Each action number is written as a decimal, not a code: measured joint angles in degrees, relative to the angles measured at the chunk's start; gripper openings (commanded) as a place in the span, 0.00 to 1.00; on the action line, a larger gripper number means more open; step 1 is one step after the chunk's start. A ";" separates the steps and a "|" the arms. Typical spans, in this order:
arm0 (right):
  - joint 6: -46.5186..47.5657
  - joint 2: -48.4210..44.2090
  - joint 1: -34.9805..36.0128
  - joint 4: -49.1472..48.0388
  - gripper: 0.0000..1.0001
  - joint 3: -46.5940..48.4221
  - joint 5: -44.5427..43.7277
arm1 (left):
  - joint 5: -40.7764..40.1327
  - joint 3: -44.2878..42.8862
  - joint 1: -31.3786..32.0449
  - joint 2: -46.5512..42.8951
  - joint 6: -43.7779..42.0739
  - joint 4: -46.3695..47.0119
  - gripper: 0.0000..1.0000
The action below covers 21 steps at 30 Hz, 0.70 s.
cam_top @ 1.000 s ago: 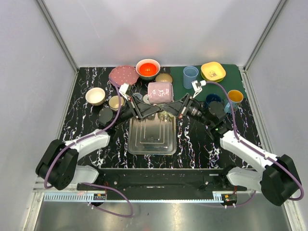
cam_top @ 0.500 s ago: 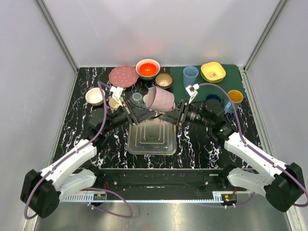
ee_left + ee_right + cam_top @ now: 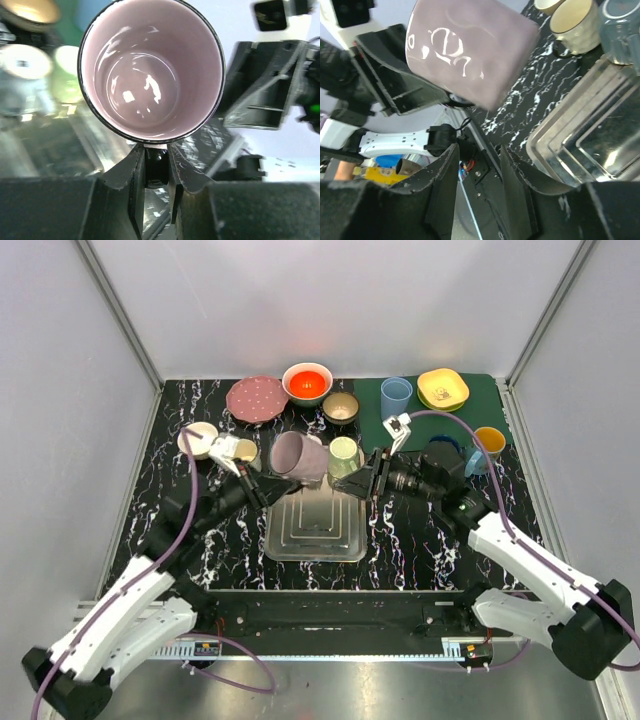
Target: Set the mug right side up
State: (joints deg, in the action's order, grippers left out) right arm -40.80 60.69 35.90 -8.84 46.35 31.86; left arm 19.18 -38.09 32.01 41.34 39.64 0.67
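The mauve mug (image 3: 297, 457) with white markings hangs tilted above the far edge of the metal tray (image 3: 315, 532). My left gripper (image 3: 268, 486) is shut on its handle. In the left wrist view the mug's open mouth (image 3: 152, 75) faces the camera and the handle (image 3: 156, 167) sits between the fingers. My right gripper (image 3: 357, 483) is open and empty, just right of the mug and apart from it. In the right wrist view the mug's outside (image 3: 470, 50) shows above the open gripper (image 3: 477, 175).
Behind the tray stand a pale green cup (image 3: 343, 453), a brown bowl (image 3: 341, 406), a red bowl (image 3: 307, 382) and a pink plate (image 3: 256, 398). A cream bowl (image 3: 198, 438) is at the left. A blue cup (image 3: 396, 395), yellow bowl (image 3: 443, 388) and orange cup (image 3: 489, 441) are at the right.
The left arm has drawn the mug to the left and turned it. The right gripper has stayed near the tray and is now apart from the mug.
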 measured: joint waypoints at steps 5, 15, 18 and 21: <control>5.64 -2.91 0.00 8.74 0.44 1.18 -3.28 | -16.63 -6.86 -0.04 -8.41 -10.10 -22.75 0.00; 9.20 -3.50 0.00 15.85 0.43 1.62 -7.87 | -36.59 -10.64 -12.59 -2.10 -12.35 -46.14 0.00; 9.20 -3.69 0.00 16.33 0.43 1.62 -8.52 | -35.52 -8.11 -22.12 1.51 -12.35 -46.99 0.00; 9.22 -4.72 0.00 16.74 0.43 1.57 -8.79 | -35.06 -7.08 -27.19 4.98 -12.35 -46.86 0.00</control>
State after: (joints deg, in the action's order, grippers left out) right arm -31.57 55.96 35.90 7.90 47.92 23.07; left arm -15.88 -45.17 4.82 46.33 27.29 -46.19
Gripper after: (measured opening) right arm 0.426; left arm 0.217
